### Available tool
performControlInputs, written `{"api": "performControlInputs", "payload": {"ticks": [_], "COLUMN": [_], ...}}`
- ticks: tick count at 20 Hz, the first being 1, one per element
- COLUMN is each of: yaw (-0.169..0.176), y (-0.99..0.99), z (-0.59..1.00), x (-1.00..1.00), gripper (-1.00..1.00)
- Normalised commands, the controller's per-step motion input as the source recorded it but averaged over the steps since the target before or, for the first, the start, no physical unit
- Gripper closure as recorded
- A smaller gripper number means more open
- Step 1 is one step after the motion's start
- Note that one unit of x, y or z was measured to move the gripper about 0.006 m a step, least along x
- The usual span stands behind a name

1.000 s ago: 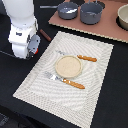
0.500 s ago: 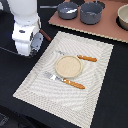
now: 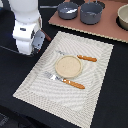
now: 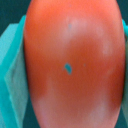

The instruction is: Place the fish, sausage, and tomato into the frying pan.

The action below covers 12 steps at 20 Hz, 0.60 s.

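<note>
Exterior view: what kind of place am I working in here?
Probably a mock dining and kitchen setup on a dark tabletop. A striped placemat holds a round tan plate between an orange-handled knife and fork, and a frying pan and pot sit on a brown board behind.

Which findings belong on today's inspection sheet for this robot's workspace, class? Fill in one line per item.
Surface: dark table with striped placemat; brown board behind.
Job's things: tomato fills the wrist view; frying pan on the board; fish and sausage not seen.
Clutter: tan plate, knife, fork, deeper pot, bowl.
Claw: teal pads flank the tomato.
Cables: a thin one from the claw to the left edge of the exterior view.
Surroundings: nothing seen.
</note>
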Motion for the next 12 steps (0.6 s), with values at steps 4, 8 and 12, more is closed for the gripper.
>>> {"api": "performControlInputs", "payload": {"ticks": [4,8,12], "yaw": [-0.020,-0.004,0.000], "y": [0.78,0.97,1.00], "z": [1.00,1.00,0.89], "x": [0.18,0.29,0.25], "gripper": [1.00,1.00,1.00]}}
